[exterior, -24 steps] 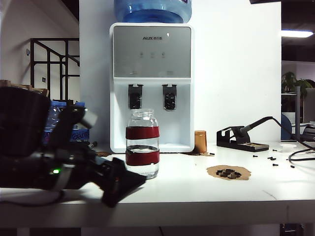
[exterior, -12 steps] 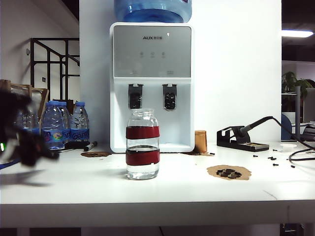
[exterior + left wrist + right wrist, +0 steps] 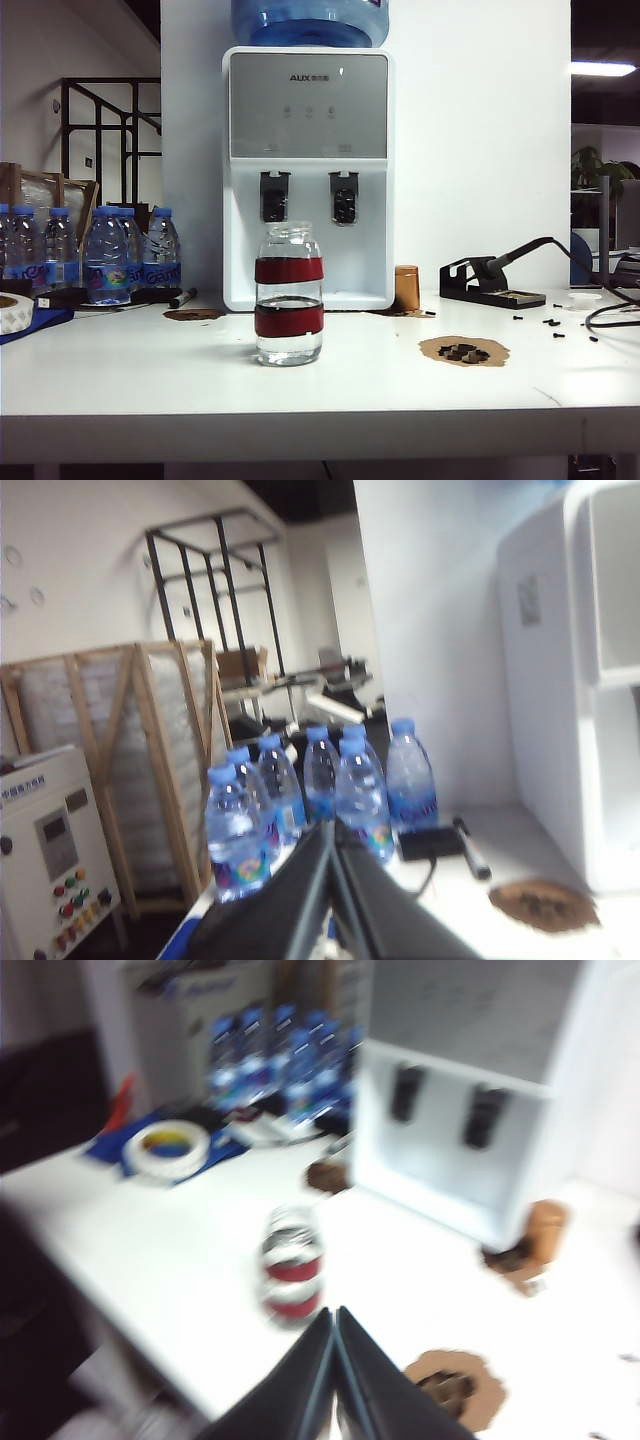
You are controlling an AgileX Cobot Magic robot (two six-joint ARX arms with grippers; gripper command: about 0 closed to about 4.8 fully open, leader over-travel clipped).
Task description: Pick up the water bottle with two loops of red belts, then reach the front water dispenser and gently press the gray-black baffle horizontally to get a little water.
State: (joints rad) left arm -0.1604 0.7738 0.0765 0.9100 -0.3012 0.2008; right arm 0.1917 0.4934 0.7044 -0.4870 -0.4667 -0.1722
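Raised above the white table (image 3: 150,375), both pincers (image 3: 333,830) (image 3: 334,1315) pressed together, empty.

Clear glassy water bottle (image 3: 289,293); glossy white plastic water dispenser (image 3: 308,180); matt table (image 3: 300,395).

Behind your table (image 3: 300,400) you see a white wall (image 3: 480,150), a black rack (image 3: 100,130), a ceiling light (image 3: 604,68) and a plant (image 3: 590,170).

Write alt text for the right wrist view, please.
The right end effector, shut and empty, hangs above the white table, its tips pointing at the red-banded water bottle. Beyond stands the white water dispenser; the picture is blurred.
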